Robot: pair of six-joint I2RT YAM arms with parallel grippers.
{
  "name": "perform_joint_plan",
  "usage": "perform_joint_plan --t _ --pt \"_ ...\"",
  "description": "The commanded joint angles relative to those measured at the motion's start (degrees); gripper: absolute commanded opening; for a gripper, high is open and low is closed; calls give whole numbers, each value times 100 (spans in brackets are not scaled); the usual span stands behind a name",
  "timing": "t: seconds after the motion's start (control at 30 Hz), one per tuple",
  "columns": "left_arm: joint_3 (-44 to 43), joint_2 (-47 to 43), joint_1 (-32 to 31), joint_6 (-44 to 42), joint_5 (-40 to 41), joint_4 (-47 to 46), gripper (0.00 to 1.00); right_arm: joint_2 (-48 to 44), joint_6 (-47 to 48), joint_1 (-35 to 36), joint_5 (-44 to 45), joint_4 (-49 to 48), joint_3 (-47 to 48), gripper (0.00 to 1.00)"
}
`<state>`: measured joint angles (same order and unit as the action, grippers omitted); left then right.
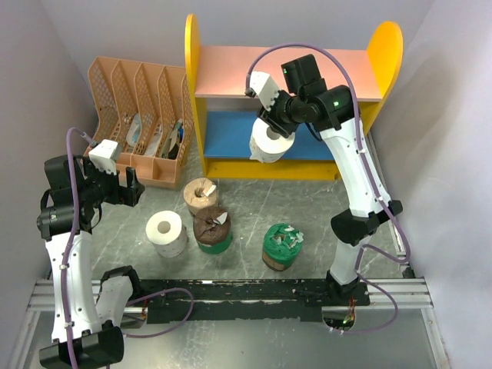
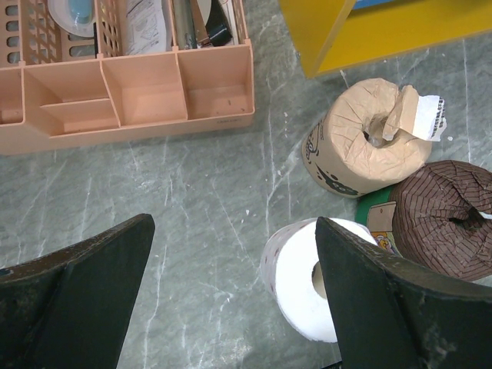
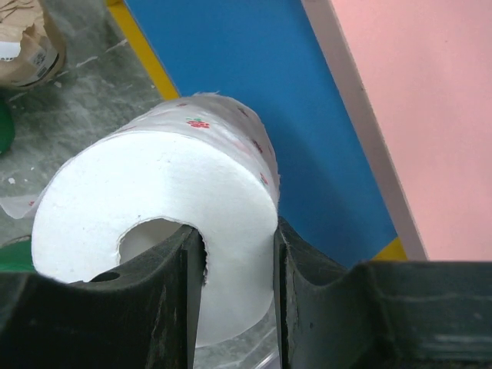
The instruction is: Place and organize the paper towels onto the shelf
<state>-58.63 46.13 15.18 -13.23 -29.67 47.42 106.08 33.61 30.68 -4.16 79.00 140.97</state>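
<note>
Jaws, right gripper (image 3: 238, 254): clamped on white roll (image 3: 154, 177) wall, at blue board (image 3: 254, 92) front edge; left gripper (image 2: 231, 231): apart.

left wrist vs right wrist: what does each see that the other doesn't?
Left wrist only: the peach organizer, a loose white roll on the table, the open left gripper. Right wrist only: the right gripper shut on the other white roll, one finger in its core, blue board and pink board behind. Both: the tan roll, the shelf's yellow edge, grey table.
</note>
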Motion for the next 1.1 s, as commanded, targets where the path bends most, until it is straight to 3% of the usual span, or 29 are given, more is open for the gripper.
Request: perform_joint_plan --t 0.0,0.23,0.37,0.57,0.77,0.97,1.07 --pt "21 -44 55 16 -63 -136 98 -86 -205 -133 28 -140 -189 0" --pt "27 -112 56 23 -48 -153 98 -299 -517 -956 -651 -534 -1118 0" --pt "35 -143 55 23 -48 -160 98 -802 -819 -1039 -384 -1308 -2491 0" --pt "45 -180 58 17 -65 -167 98 -1343 -1259 -1092 -260 -2098 -3384 0" --pt "43 -199 55 15 -79 -163 99 -1489 -1245 -1095 -422 -2132 -3497 0" --pt "42 -208 59 17 -84 -163 98 -1276 -851 -1086 -1040 -1114 -2734 0" --pt "41 -222 57 16 -83 -163 98 -1345 -948 -1093 -1027 -1060 -2527 0"
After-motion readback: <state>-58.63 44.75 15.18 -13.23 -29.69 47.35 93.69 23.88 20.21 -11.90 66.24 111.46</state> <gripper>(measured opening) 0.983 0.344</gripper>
